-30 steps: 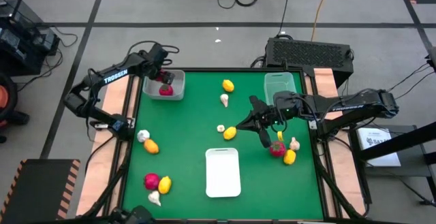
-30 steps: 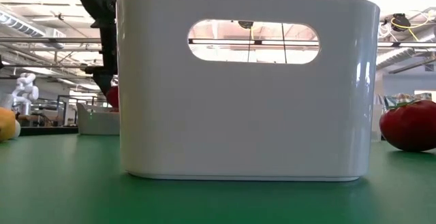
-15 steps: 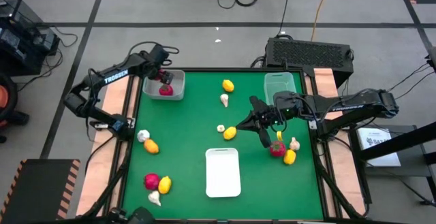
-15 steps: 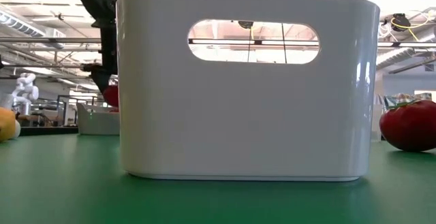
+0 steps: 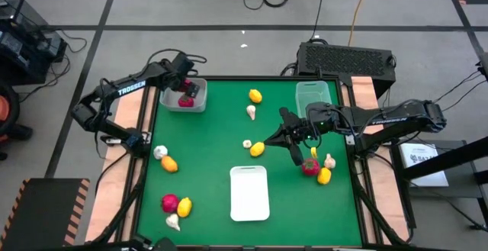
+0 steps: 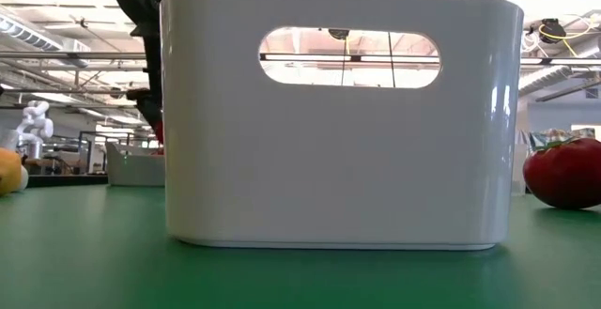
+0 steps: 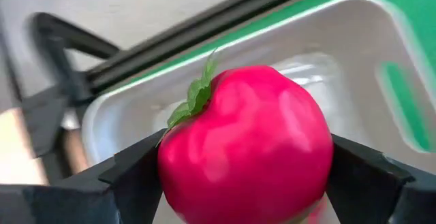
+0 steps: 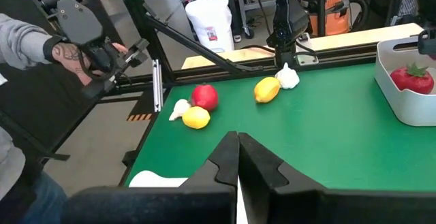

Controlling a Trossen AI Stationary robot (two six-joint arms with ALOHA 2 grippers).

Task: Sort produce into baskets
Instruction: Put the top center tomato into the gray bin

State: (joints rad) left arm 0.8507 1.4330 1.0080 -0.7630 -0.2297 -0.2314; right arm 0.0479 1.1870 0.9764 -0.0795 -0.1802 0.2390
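Note:
My left gripper (image 5: 189, 91) is shut on a round red piece of produce (image 7: 245, 149) with a green leaf, over the whitish-grey tub (image 5: 200, 103) at the table's far left. Another red piece shows low in that tub in the right wrist view (image 8: 412, 77). My right gripper (image 8: 237, 149) is shut and empty, above the table's middle right (image 5: 273, 139), beside a yellow lemon-shaped piece (image 5: 258, 149). The pale green tub (image 5: 313, 95) stands at the far right. My left gripper pinches the red piece by two opposite sides (image 7: 170, 169) between its two fingers (image 7: 129, 180), which come from above. The leaf top faces sideways to the camera. The tub's floor (image 7: 306, 67) shows behind the piece; whether the piece rests on it I cannot tell.
A tall white container (image 5: 249, 193) stands near the front middle and fills the low view (image 6: 338, 159). Loose produce lies at the left edge (image 5: 169, 164), front left (image 5: 169, 203), far middle (image 5: 255, 95) and right (image 5: 309, 166). A person's hand (image 8: 82, 50) is beyond the table's front edge.
My left gripper has shifted a little toward the table's right over the whitish-grey tub, keeping the red piece between its fingers; in the low view the piece has gone behind the white container.

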